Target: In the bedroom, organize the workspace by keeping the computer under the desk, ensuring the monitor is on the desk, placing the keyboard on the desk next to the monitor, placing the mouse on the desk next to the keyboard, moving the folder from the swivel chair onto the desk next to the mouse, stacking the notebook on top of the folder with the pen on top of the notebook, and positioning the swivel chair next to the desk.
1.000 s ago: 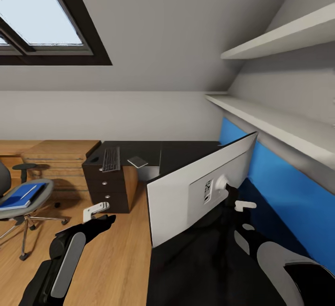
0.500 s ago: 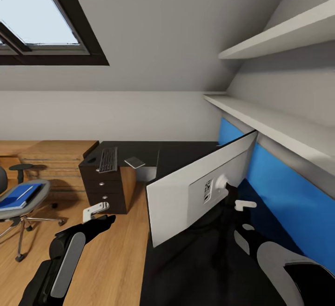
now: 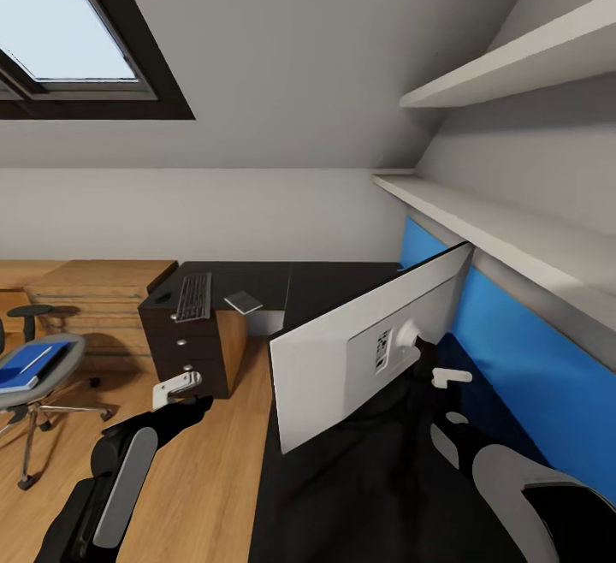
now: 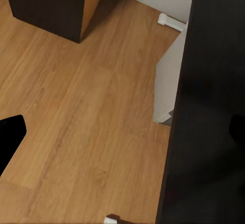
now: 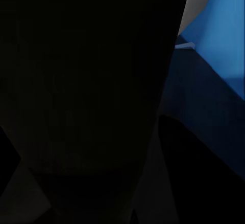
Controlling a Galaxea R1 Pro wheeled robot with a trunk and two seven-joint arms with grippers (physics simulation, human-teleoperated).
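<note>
Far left, the blue folder point(image 3: 27, 364) is sitting on the swivel chair point(image 3: 38, 375). Left gripper point(image 3: 175, 385) is hanging over the floor (can't tell its state). Keyboard point(image 3: 193, 296) is lying left of centre; right gripper point(image 3: 447, 377) is reaching behind the monitor point(image 3: 359, 345), grip unclear.

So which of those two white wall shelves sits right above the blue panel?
The lower white shelf; the blue panel begins directly beneath it, while the upper white shelf hangs higher.
</note>
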